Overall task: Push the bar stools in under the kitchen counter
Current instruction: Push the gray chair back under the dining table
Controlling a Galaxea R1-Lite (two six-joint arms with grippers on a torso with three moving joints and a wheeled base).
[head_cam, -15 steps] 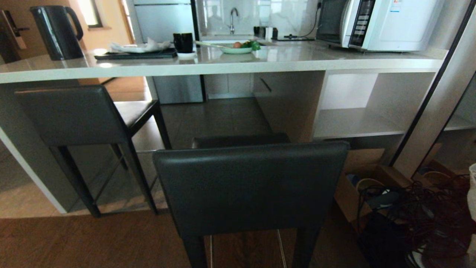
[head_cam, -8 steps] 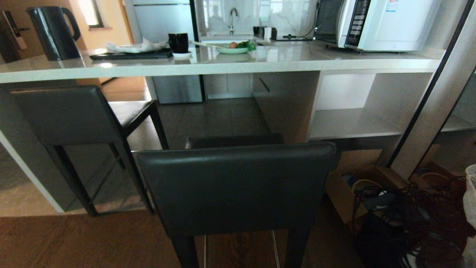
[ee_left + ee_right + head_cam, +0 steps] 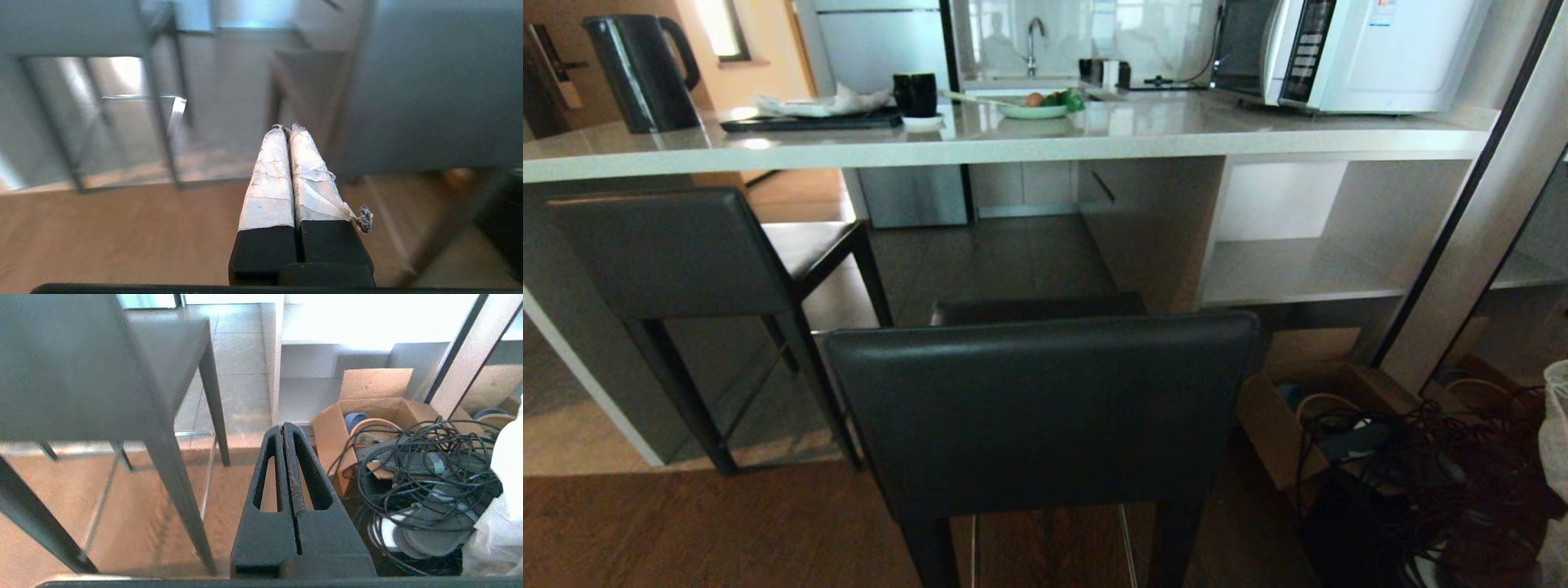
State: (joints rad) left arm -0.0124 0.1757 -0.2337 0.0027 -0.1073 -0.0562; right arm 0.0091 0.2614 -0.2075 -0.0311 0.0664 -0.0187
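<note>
ok, both grippers pressed closed with nothing between the fingers, neither arm shows in the head view. left gripper (image 3: 286,128) has white tape wrapped round both fingers, tips touching, a frayed bit of tape hanging off one side; it hangs over wood floor (image 3: 102,237), touching nothing. ahead of it and to one side is the dark backrest of the near stool (image 3: 433,90), blurred, apart from the tips. further ahead on the other side is the far stool (image 3: 73,28) with its slim legs and thin metal footrest, well apart from the gripper. right gripper (image 3: 284,428) is bare black, fingers flat together, also over floor and touching nothing. the near stool sits beside it, backrest and seat (image 3: 65,363) above and to one side, a dark leg just beside the fingers but not in contact. on the other side of the right gripper is an open cardboard box (image 3: 367,404) and a tangle of black cables (image 3: 425,465), near but apart. in the head view the near stool (image 3: 1045,416) stands out from the kitchen counter (image 3: 1013,143), backrest well short of the counter edge, only the far end of its seat towards the underside. the far stool (image 3: 678,253) sits at an angle with its seat partly under the worktop, next to the slab end leg. on the counter: black kettle (image 3: 645,69), black mug (image 3: 916,94), plate with food (image 3: 1037,106), microwave (image 3: 1356,53).
</note>
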